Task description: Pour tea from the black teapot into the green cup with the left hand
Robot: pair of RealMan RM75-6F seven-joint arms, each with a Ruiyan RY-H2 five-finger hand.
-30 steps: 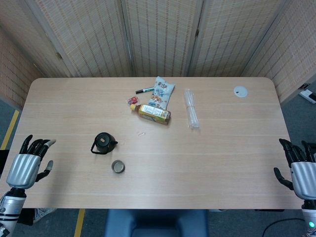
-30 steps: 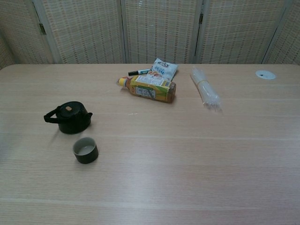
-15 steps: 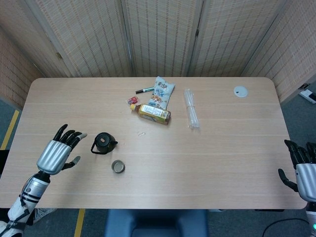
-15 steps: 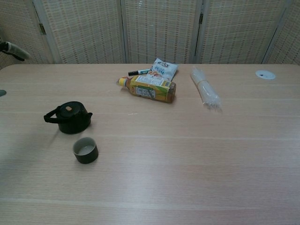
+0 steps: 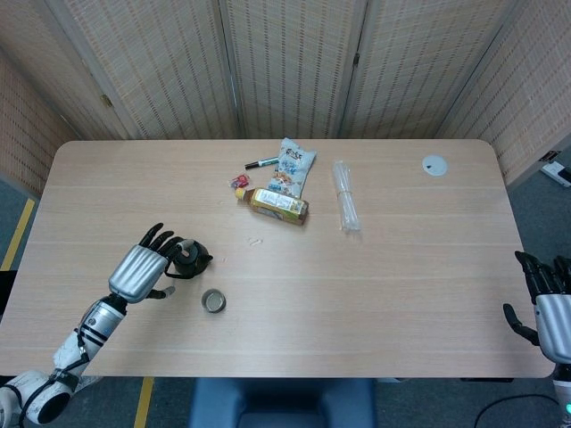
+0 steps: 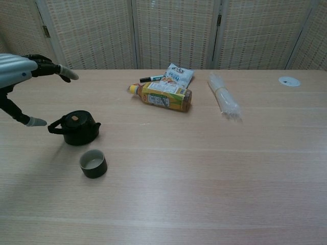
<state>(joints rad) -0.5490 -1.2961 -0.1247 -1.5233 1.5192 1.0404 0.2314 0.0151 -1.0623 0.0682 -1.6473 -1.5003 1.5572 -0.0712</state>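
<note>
Beside the black teapot [image 5: 189,258], the left hand [image 5: 143,272] has swept in from the tabletop [image 5: 401,267] edge, fingers spread and empty, ready to grasp its handle.

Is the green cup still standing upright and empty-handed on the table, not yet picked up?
Yes: in the chest view the green cup stands upright on the table, apart from the left robot hand.
</note>
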